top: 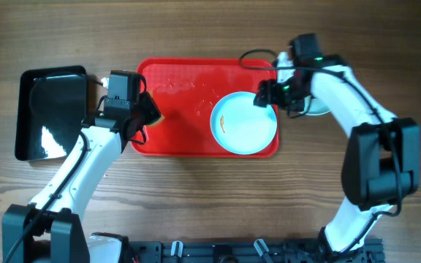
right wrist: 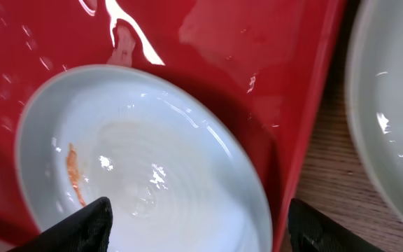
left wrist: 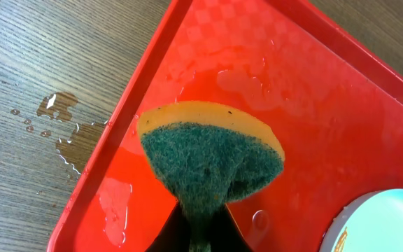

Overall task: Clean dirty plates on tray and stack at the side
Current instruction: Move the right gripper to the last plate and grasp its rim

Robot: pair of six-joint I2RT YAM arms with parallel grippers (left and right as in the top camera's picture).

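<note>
**A:** Where is the dirty plate?

**B:** One pale turquoise plate [top: 245, 126] lies flat in the right end of the red tray [top: 181, 109], close to its right rim. An orange-brown smear [right wrist: 74, 171] runs along the left side of its bowl.

**A:** Any others?

**B:** A second plate [right wrist: 390, 119] of the same colour sits on the wooden table [top: 196, 29], just outside the tray's right rim. The right arm hides most of it from overhead. The part that shows in the right wrist view looks clean.

**A:** What about the right gripper?

**B:** The right gripper [top: 267, 95] hangs over the middle of the tray's right end, above the edge of the smeared plate. Its fingers [right wrist: 82, 224] stand wide apart and hold nothing. I cannot tell whether they touch the plate.

**A:** And the left one?

**B:** The left gripper [top: 150, 111] is clamped on a sponge [left wrist: 212, 150], yellow with a dark green scouring face. It is pinched at its lower end, so the free end fans out. It sits over the tray's left end, just inside the rim and well apart from the plate.

**A:** Is the tray wet?

**B:** Yes. Shallow puddles [left wrist: 247, 84] glisten on its floor, and water drops [left wrist: 58, 105] lie on the table just outside its left rim. A glossy black tray [top: 50, 113] sits further left.
</note>
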